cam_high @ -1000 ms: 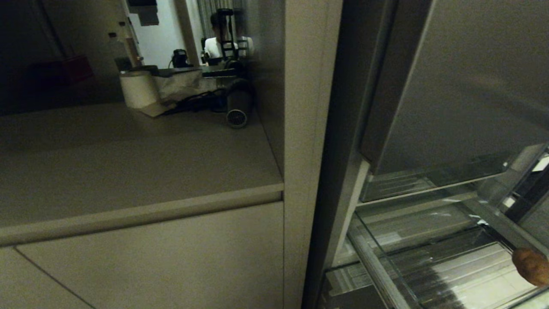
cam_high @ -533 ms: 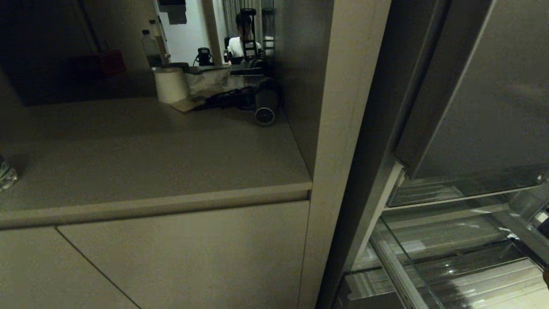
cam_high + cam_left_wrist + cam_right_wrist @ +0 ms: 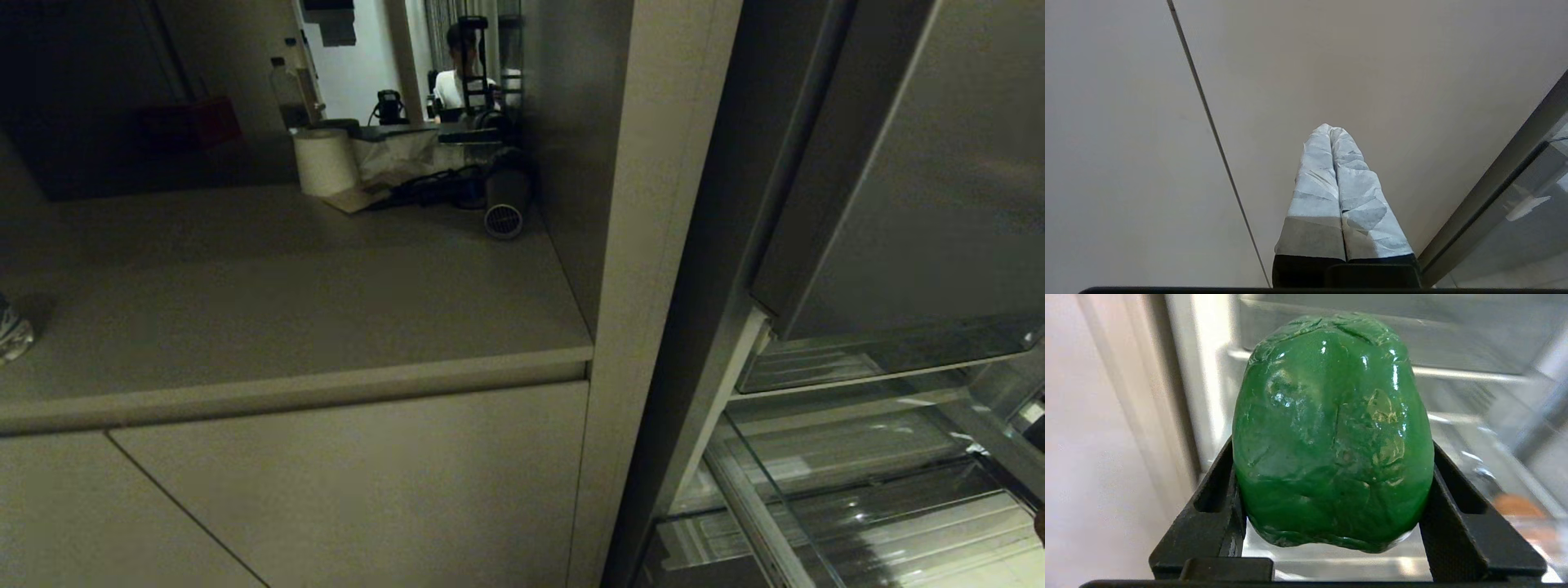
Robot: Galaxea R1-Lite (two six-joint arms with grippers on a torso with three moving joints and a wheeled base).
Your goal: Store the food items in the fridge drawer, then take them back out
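One green pepper (image 3: 1333, 433), glossy and wrinkled, is sitting clamped between the two black fingers (image 3: 1457, 506) of the right gripper (image 3: 1331, 522), in front of the open fridge. One tan-brown lump (image 3: 1519, 506), blurred, is lying beyond it in the clear fridge drawer (image 3: 857, 506); whether the drawer is holding more food cannot be told. In the head view that drawer is standing pulled out at the lower right, its ribbed floor showing, under one grey steel door panel (image 3: 922, 163), and a tall beige cabinet side (image 3: 645, 269) is dividing it from the counter (image 3: 286, 302).

The left gripper (image 3: 1331, 130) is hanging with its two paper-wrapped fingers (image 3: 1314, 183) pressed together on nothing, facing a plain cabinet front crossed by one thin seam (image 3: 1216, 139).

At the back of the counter are standing one paper roll (image 3: 325, 161), one crumpled bag (image 3: 400, 159), one dark cable (image 3: 433, 192), one lying cylinder with a grille end (image 3: 504, 208) and one bottle (image 3: 282, 94). One person in a white top (image 3: 457, 82) is showing far behind them.
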